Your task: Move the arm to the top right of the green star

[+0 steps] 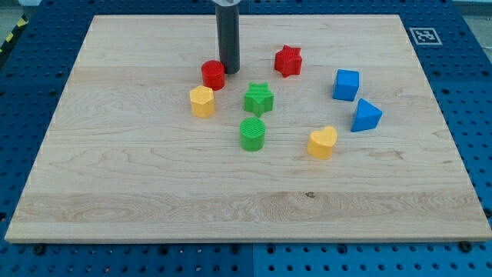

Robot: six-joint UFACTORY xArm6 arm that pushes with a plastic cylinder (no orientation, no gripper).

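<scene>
**Camera view: tip sits up-left of the green star, target spot lies up-right**

Camera view shows the green star (pixel 259 98) near the middle of the wooden board (pixel 138 177), a little toward the view's top. It looks like a small, rigid plastic block with blunt points and a matte face. I judge it light and easy to slide on the smooth wood, so a stray brush would likely shift or spin it. There is nothing to grasp with here; the only way to handle it would be a push against a flat between two points, and the task calls for none, only for stopping beside it.

My tip (pixel 229 71) is a bare, dark, straight rod — no jaws, so nothing is held and nothing can open or close. It stands toward the view's top-left of the star, apart from it, just beside the red cylinder (pixel 213 75); whether it touches that cylinder I cannot tell.

Further out: a yellow block (pixel 202 101) with faceted sides to the star's left, a green cylinder (pixel 252 133) below it, and a red star (pixel 288 60) toward the view's top-right. Between the two stars lies bare wood, which I judge to be the place to aim for. Well to the right are a blue cube (pixel 347 84) and a blue wedge-like block (pixel 366 115), with a yellow heart (pixel 323 142) lower down. All look to be the same hard, moulded plastic on pale, grained board.
</scene>
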